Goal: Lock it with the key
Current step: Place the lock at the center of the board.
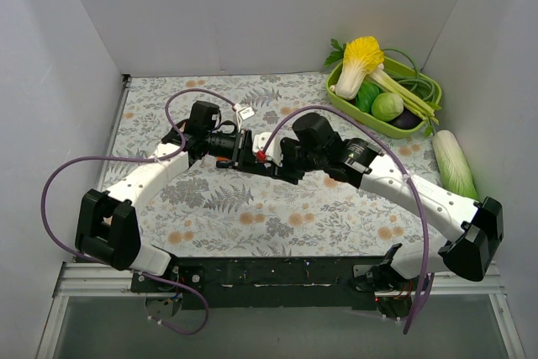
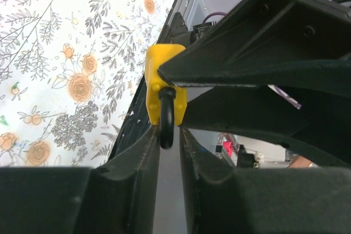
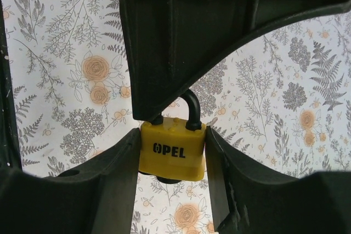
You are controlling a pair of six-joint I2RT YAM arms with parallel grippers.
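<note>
Currently the padlock point(image 3: 171, 150) is held off the counter point(image 1: 252, 224), in the middle of the overhead view, where the two arms meet. Its black shackle point(image 2: 166, 119) is being released by the fingers of the left hand point(image 2: 169, 135). The yellow body is flanked by the right hand point(image 3: 173, 132), whose fingers are seen pressed against both sides, so the body is judged to be grasped. Whether the shackle is fully seated cannot be told, since one leg is hidden behind the left hand. No key can be made out with certainty. A dark shape is seen under the body, low in the right wrist view, but it cannot be identified.

The step in hand is judged to be the handover of the lock from the left hand to the right. Next, the keyhole must be reached, so one hand is being freed while the other grip is held firm.

The counter is covered with a floral cloth and enclosed by plain white walls point(image 1: 252, 14). A green basket point(image 1: 370, 121) of vegetables is set at the upper right, with a long cabbage point(image 1: 454, 166) laid just beside it.
</note>
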